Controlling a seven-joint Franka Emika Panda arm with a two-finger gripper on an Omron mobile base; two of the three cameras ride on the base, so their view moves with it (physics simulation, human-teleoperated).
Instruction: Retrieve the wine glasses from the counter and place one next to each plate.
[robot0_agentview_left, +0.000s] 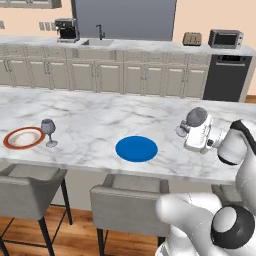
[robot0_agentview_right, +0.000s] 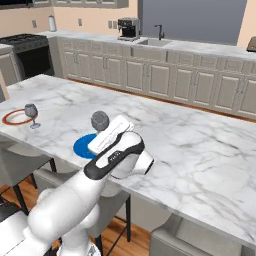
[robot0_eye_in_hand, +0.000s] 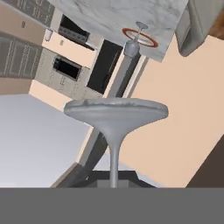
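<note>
One glass (robot0_agentview_left: 49, 131) already stands upright on the island (robot0_agentview_left: 90, 112), just beside the white plate (robot0_agentview_left: 23, 138) at that plate's 3 o'clock in the left base view, so that setting looks finished. The other glass (robot0_agentview_left: 196, 118) is in the gripper (robot0_agentview_left: 186, 129), carried over the island well to the blue plate's (robot0_agentview_left: 136, 148) 3 o'clock. In the hand view this glass (robot0_eye_in_hand: 114, 114) rises straight out from between the fingers, the stem running down to the bottom edge and the wide part spreading above. Which end faces the hand I cannot tell for sure. The fingertips are hidden there, but the glass hangs clear of the marble with nothing else bearing it, so I judge the gripper clamped on its bowl. Holding by the bowl keeps the foot free and lets it meet the surface flat, provided the hand turns the glass upright. The blue plate has no glass near it, so the likely step is to carry this one across and set it beside that plate, matching the first pair. The back counter (robot0_agentview_left: 150, 46) holds a coffee machine (robot0_agentview_left: 66, 29), toaster (robot0_agentview_left: 192, 38) and toaster oven (robot0_agentview_left: 226, 38). No brand, label or writing is legible anywhere.
</note>
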